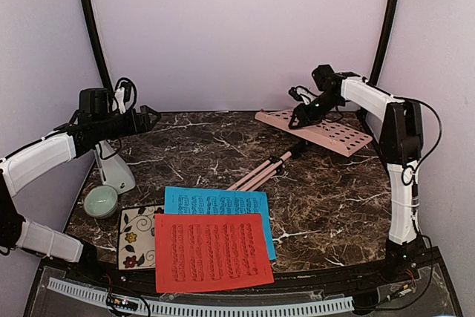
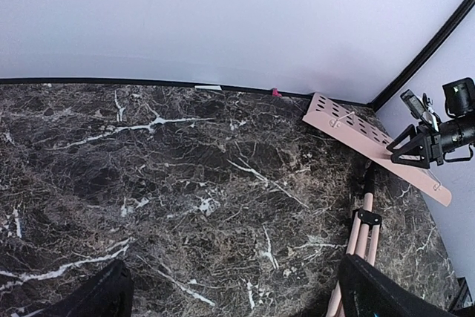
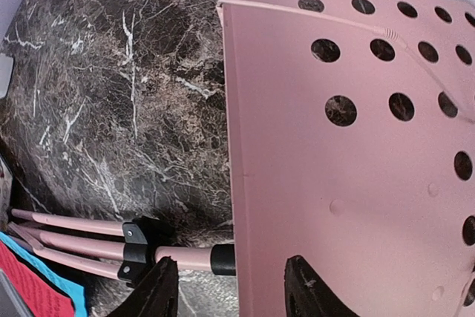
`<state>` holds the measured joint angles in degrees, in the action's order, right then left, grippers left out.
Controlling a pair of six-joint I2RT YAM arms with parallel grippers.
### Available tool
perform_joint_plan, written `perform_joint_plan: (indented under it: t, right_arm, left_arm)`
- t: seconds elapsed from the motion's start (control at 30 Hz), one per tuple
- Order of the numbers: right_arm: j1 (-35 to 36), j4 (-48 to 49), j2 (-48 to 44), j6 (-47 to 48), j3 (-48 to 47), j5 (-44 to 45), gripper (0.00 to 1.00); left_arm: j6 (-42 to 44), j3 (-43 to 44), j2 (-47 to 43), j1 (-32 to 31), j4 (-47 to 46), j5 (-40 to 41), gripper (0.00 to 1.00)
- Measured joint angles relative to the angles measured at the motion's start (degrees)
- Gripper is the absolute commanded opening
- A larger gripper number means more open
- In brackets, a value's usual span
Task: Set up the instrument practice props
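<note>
The pale pink music stand lies flat at the back right, its perforated desk point(image 1: 326, 133) on the marble and its folded legs point(image 1: 260, 173) pointing toward the middle. My right gripper point(image 1: 301, 119) is open over the desk's lower edge point(image 3: 245, 183). One finger is over the desk face and the other is over the pole point(image 3: 185, 257). The blue sheet point(image 1: 215, 203) and the red sheet point(image 1: 211, 252) lie flat at the front, red overlapping blue. The white metronome point(image 1: 116, 170) stands at the left. My left gripper point(image 1: 148, 117) is open and empty, raised above the table point(image 2: 185, 183).
A pale green bowl point(image 1: 101, 200) sits in front of the metronome. A floral tile point(image 1: 136, 237) lies partly under the red sheet. Walls close the back and sides. My right gripper point(image 2: 419, 146) and the stand's desk point(image 2: 356, 133) show in the left wrist view.
</note>
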<state>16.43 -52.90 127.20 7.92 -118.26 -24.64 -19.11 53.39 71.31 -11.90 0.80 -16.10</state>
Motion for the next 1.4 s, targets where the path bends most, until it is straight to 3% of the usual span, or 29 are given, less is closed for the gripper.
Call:
perform_joint_plan:
  t: [0.37,0.53,0.7,1.17,1.4]
  right_arm:
    - [0.35,-1.66,0.0,-0.46,2.43,0.0,0.28]
    - [0.35,-2.08,0.0,-0.57,3.15,0.46,0.1]
    - [0.2,-2.1,0.0,0.22,2.82,1.97,0.0]
    - [2.4,-8.09,0.24,1.99,-3.39,10.38,0.0]
    - [4.11,-5.53,-5.22,1.44,0.31,16.87,0.0]
  left_arm:
    - [-0.61,0.0,0.9,0.0,-0.42,0.02,0.99]
    - [-1.09,-0.02,1.33,0.0,-1.18,0.02,0.99]
    - [-1.6,-0.02,1.7,0.0,-1.51,0.04,0.99]
    - [-2.86,-0.31,1.77,0.0,-2.75,-0.46,0.99]
    - [-3.17,-0.35,1.77,0.0,-2.93,-0.83,0.99]
